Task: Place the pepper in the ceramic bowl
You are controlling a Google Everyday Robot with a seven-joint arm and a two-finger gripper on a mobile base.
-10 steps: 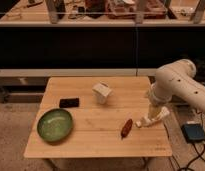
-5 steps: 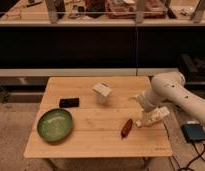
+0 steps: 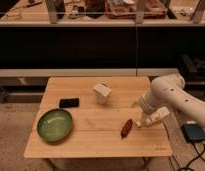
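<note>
A small dark red pepper (image 3: 126,127) lies on the wooden table (image 3: 96,140) toward the front right. A green ceramic bowl (image 3: 54,124) sits empty at the table's front left. My gripper (image 3: 144,122) hangs low over the table just to the right of the pepper, on the end of the white arm (image 3: 171,97) that reaches in from the right. It holds nothing that I can see.
A small white carton (image 3: 102,92) stands at the middle back of the table. A flat black object (image 3: 69,102) lies at the back left. A blue-grey device (image 3: 194,133) lies on the floor at the right. Dark shelving runs behind the table.
The arm has swung left and lowered. The gripper has come closer to the pepper. The pepper and the bowl have not moved.
</note>
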